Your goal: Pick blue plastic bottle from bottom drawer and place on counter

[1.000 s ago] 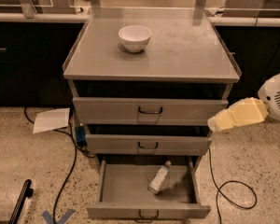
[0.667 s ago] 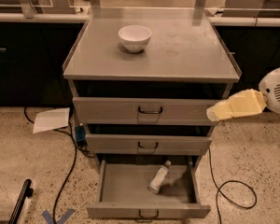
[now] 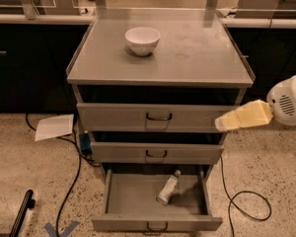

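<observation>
The blue plastic bottle (image 3: 168,187) lies on its side in the open bottom drawer (image 3: 158,224), right of centre, with its white cap pointing to the back. My gripper (image 3: 228,122), pale yellow on a white wrist, hovers at the cabinet's right edge, level with the top drawer and pointing left. It is well above the bottle and to its right, and holds nothing that shows. The counter (image 3: 197,53) is the grey cabinet top above the drawers.
A white bowl (image 3: 142,40) stands on the counter, back and left of centre. The two upper drawers (image 3: 158,116) are closed. On the floor lie a sheet of paper (image 3: 55,127), cables (image 3: 246,201) and a black object (image 3: 22,214). Dark cabinets run behind.
My gripper has drifted a little to the left beside the top drawer. The bottle and the bowl have not moved.
</observation>
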Motion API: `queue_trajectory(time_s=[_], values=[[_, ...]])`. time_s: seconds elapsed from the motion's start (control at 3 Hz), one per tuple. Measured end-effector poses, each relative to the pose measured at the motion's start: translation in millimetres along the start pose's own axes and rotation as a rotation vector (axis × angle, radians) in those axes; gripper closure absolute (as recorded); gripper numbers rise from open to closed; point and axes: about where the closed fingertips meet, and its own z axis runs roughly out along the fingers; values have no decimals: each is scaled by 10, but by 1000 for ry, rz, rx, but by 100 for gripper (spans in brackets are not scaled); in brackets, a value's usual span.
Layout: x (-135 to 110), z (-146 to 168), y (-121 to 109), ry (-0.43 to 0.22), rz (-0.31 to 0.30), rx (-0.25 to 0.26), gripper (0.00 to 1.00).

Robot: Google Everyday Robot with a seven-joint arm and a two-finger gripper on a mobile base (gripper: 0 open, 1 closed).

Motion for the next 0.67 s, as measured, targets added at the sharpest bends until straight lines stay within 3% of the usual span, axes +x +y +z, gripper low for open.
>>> queue_trajectory(time_s=[0.33,0.67], values=[[209,689,34,67,92,-25,0],[425,1295,66,67,190,-72,0]])
